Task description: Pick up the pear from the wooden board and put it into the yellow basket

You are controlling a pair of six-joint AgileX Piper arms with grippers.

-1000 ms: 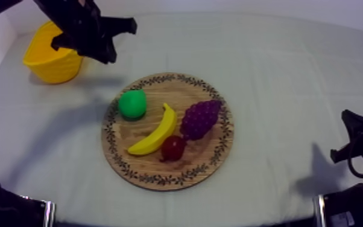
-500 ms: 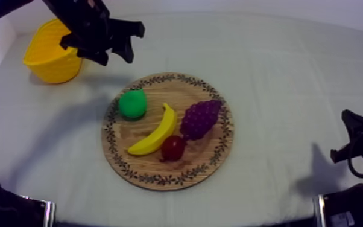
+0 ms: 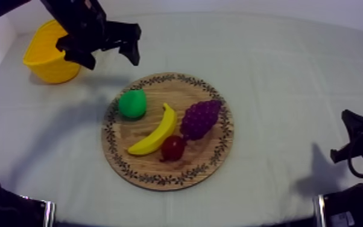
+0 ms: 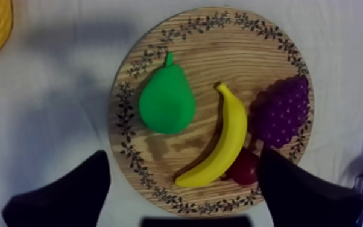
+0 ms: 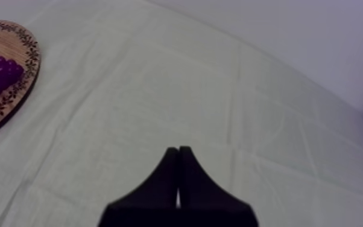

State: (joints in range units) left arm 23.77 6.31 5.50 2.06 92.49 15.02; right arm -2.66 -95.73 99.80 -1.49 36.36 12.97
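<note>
A: What sat farthest left?

B: The yellow basket (image 3: 48,57). It stood on the cloth (image 3: 280,72), well apart from the wooden board (image 3: 202,154), with its mouth facing up, so fruit could be dropped in from above.

A: And the robot's left gripper?

B: The left gripper (image 3: 110,55) hung in the air between the basket and the board's far rim. Its fingers were spread wide with nothing between them, probably so they could fit round the pear on the way down.

A: Where was the pear?

B: The pear (image 3: 132,103) lay on its side on the left part of the board, untouched, with its stem toward the rim. In the left wrist view it lay ahead of the two spread fingers, which suggested the arm was lining up over it.

A: Was anything crowding it?

B: The banana (image 3: 157,133) lay just beside it, with a gap of bare wood between them. The small red fruit (image 3: 172,147) sat against the banana, and the grapes (image 3: 201,118) lay further right. A careless grip might have brushed the banana.

A: And on the right?

B: The right gripper (image 5: 178,154) rested low over bare cloth, its fingers pressed together on nothing. It was likely parked there to keep clear of the left arm's job.
</note>
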